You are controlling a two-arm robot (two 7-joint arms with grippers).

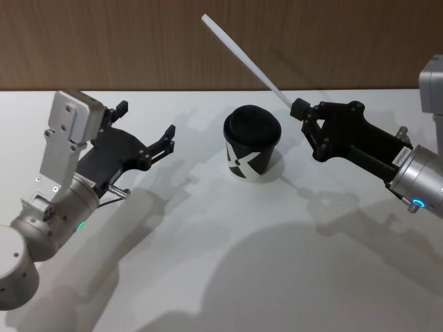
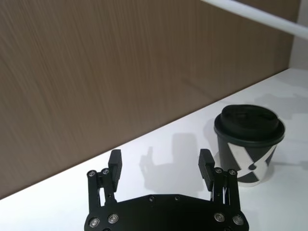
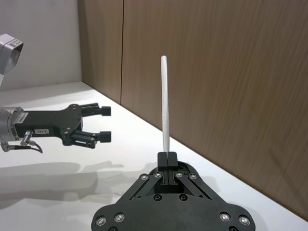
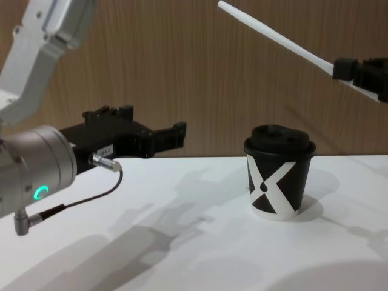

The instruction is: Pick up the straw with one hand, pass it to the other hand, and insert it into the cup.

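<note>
Aloft, slim white straw (image 1: 246, 57) in right tool (image 1: 299, 107), left tool (image 1: 147, 119) splayed, domed-lid cup (image 1: 250, 149)

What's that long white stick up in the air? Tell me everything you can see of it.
It is the straw: long, thin, straight, plain white, looking like plastic or paper. The right gripper holds it by its lower end, jaws shut on it. It slants up toward the robot's left, in the air, higher than the lidded black cup and clear of it. Nothing else touches it.
</note>
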